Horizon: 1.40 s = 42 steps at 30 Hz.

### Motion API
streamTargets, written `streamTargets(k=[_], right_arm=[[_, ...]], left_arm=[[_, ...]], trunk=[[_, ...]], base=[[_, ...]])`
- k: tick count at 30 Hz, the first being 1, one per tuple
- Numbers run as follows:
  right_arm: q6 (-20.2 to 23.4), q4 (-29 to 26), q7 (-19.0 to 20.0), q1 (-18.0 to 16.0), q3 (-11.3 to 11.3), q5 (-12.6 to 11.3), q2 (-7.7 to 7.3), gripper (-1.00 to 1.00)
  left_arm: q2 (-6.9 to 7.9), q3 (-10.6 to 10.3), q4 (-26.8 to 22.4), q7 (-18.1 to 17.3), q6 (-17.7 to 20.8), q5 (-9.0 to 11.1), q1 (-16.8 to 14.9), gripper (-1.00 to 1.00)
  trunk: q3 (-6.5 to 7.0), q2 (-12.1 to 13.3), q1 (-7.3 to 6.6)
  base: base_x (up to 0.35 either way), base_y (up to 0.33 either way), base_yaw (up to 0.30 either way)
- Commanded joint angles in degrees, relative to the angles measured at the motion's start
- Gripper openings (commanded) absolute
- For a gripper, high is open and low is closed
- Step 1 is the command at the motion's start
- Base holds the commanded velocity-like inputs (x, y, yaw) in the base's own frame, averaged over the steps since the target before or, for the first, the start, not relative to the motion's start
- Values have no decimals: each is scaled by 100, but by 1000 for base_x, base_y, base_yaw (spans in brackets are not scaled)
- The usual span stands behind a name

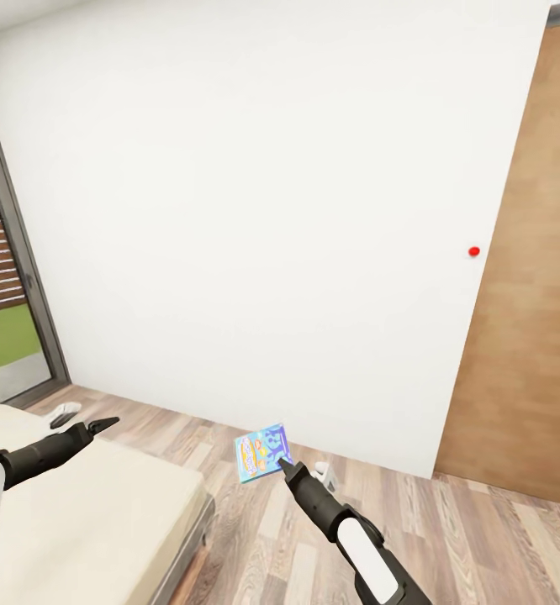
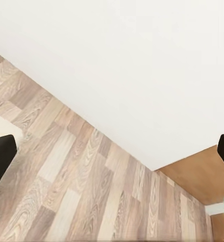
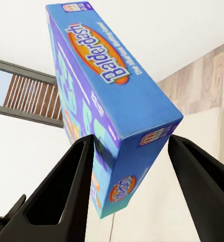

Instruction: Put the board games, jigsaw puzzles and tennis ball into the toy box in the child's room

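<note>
Right pincer [image 1: 283, 463]: clamped on blue board game [image 1: 263, 452], held above the floor [image 1: 448, 529]. Left pincer [image 1: 103, 423]: apart, empty, over bed [image 1: 103, 512]. Step: carrying; next, likely the toy box.

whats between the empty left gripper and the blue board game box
Head view: beige bed corner and bare wood-plank floor separate left gripper from blue board game box.
</note>
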Motion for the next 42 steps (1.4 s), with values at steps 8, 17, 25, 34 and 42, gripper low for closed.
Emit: streamTargets(k=[8, 17, 25, 34, 42], right_arm=[[22, 5, 12, -3, -1, -58, 1, -100], [18, 5, 13, -3, -1, -58, 1, -100], [15, 5, 13, -3, -1, -58, 1, -100], [15, 8, 13, -3, -1, -58, 1, -100], [14, 10, 14, -3, -1, -58, 2, -100]], left_arm=[[-1, 12, -1, -16, 41, 7, -2, 100], [-1, 12, -1, -17, 42, 7, -2, 100], [0, 12, -1, -18, 40, 7, -2, 100], [-1, 12, -1, -15, 41, 7, -2, 100], [-1, 12, -1, -16, 42, 7, -2, 100]], trunk=[[-40, -5, 2], [-82, -5, 2], [-121, -5, 2], [-167, -5, 2], [-208, -5, 2]], base=[[0, 0, -222], [0, 0, -222], [0, 0, -220], [0, 0, -212], [0, 0, -210]])
